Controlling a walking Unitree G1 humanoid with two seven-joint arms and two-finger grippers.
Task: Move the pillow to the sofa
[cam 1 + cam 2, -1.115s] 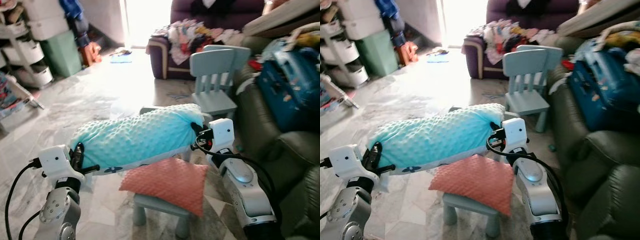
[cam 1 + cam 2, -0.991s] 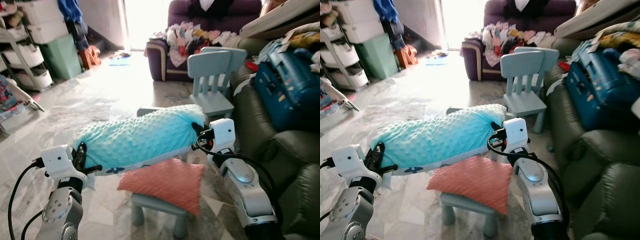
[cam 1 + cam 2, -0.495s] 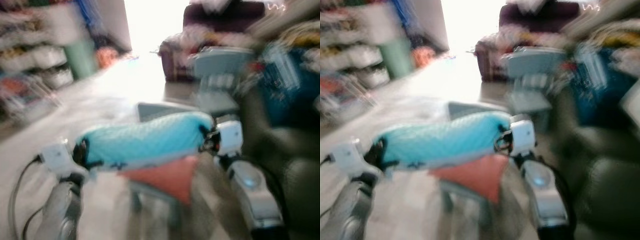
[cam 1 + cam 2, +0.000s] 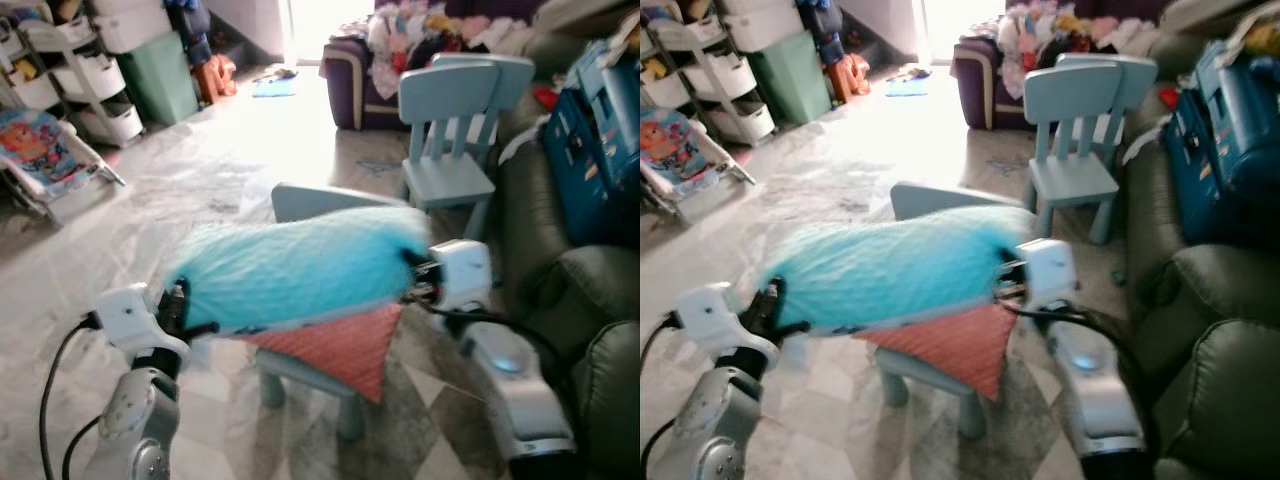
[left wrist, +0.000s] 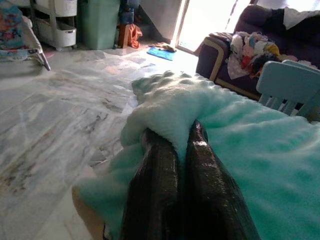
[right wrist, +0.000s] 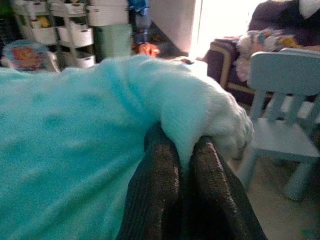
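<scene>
Head views slightly blurring. Turquoise pillow (image 4: 295, 270) hanging in air between arms, hiding most of small chair (image 4: 300, 372) and part of one orange cushion (image 4: 345, 345). Left gripper (image 5: 175, 145) and right gripper (image 6: 181, 145) each pinching one pillow end. Two more small chairs (image 4: 450, 130) standing beyond, dark green sofa (image 4: 575, 290) at right.

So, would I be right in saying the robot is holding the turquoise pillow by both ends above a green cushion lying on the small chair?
Not quite: the cushion under the turquoise pillow is salmon pink, not green, as the left eye view shows. The rest holds: the left gripper and right gripper each pinch an end, above the small chair.
</scene>
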